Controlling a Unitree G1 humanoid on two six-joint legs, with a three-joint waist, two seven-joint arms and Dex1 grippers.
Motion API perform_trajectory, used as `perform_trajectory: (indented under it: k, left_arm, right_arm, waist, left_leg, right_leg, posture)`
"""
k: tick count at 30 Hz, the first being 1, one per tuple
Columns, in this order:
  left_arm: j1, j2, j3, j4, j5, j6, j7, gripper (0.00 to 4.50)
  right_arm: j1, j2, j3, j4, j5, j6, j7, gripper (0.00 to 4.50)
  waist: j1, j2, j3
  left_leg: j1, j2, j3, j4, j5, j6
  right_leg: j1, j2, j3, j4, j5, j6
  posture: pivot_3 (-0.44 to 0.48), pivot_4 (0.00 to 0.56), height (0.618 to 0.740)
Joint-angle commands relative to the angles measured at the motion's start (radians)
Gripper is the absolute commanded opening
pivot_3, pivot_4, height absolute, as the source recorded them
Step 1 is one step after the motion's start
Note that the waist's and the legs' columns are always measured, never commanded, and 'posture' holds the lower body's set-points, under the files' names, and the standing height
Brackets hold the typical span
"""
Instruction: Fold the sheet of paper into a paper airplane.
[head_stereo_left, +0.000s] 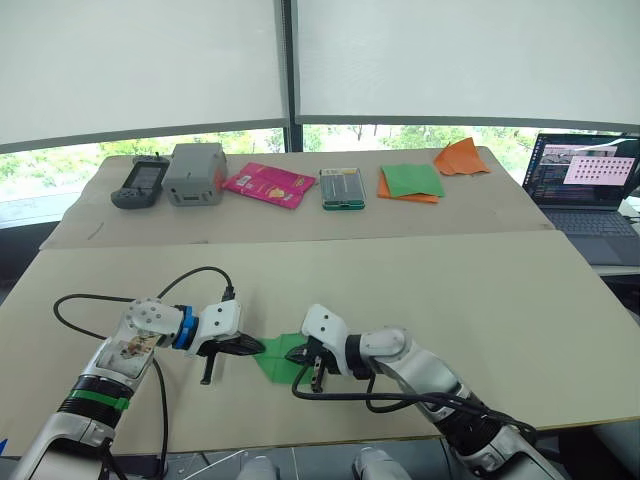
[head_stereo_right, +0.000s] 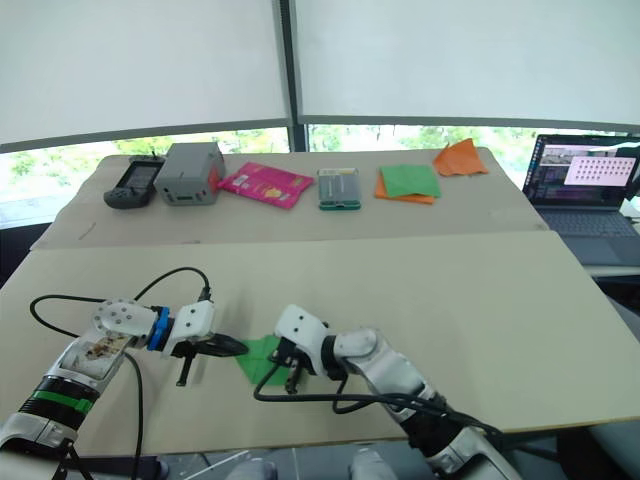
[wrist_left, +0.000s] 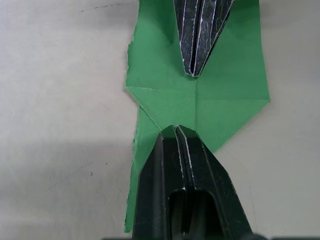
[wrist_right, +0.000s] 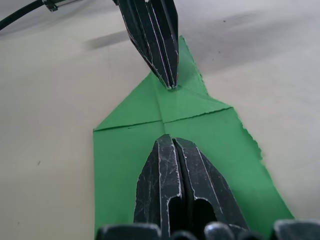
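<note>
On a beige worktop (head_stereo_left: 420, 300) before blinded windows, the sheet of paper (head_stereo_left: 279, 356) lies partly folded between both arms. In the left wrist view, the left gripper (wrist_left: 176, 131), fingers pressed together, pins it flat; in the right wrist view, the right gripper (wrist_right: 172, 140), likewise closed, apparently holds the centre crease.

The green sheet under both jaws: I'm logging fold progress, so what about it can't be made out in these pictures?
- Head views: the sheet of paper is small, and the left gripper and right gripper cover its ends.
- Left wrist view: the near end lies under the shut jaws and the far edge is cut off by the frame.
- Right wrist view: the near corners are cut off by the frame.
- Layers under the flaps: hidden.
</note>
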Motion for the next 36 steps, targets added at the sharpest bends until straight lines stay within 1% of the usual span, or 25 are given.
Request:
perform_trajectory:
  k: [1,36]
  left_arm:
    - [0.008,0.013,-0.013,0.004,0.021,0.012,-0.003,0.00]
    - [0.003,0.008,-0.017,0.003,0.019,0.016,-0.010,0.00]
  right_arm:
    - [0.031,-0.037,0.007,0.032,-0.023,0.035,-0.002,0.01]
    - [0.101,-0.099,-0.089,-0.060,0.052,0.182,-0.029,0.01]
  waist:
    - [0.000,0.000,0.000]
    - [0.003,0.000,0.000]
  left_leg:
    - [0.000,0.000,0.000,0.000,0.000,0.000]
    - [0.000,0.000,0.000,0.000,0.000,0.000]
  right_leg:
    - [0.000,0.000,0.000,0.000,0.000,0.000]
    - [0.000,-0.001,0.000,-0.001,0.000,0.000]
  posture:
    - [0.000,0.150,0.740]
    - [0.000,0.150,0.740]
